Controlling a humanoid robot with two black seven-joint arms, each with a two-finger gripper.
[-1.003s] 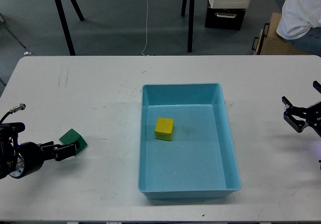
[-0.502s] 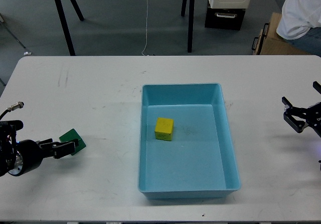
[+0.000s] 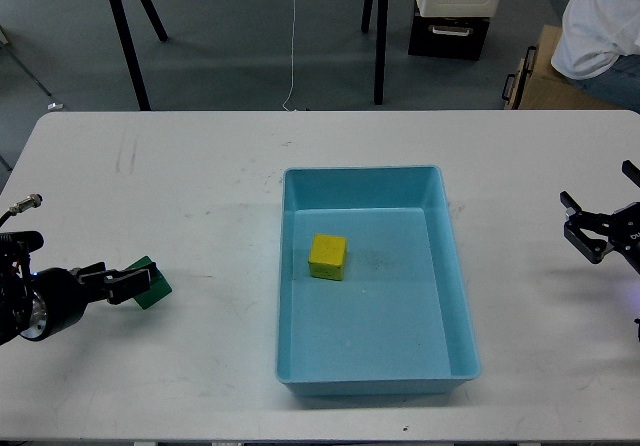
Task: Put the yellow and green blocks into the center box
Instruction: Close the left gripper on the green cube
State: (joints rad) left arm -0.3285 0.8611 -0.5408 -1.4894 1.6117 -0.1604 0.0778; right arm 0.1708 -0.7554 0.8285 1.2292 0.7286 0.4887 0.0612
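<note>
The green block lies on the white table at the far left. My left gripper is at the block's left side, and its dark fingertips overlap the block. I cannot tell whether they grip it. The yellow block sits inside the light blue box at the table's centre, towards its far left part. My right gripper is open and empty at the table's right edge, far from both blocks.
Beyond the table's far edge are black stand legs, a black and white case on the floor and a seated person at the top right. The white table surrounds the box.
My left arm has drawn back to the left and slightly up. The green block is in almost the same place, with the gripper now covering a different part of it. The right arm and the yellow block have not moved.
</note>
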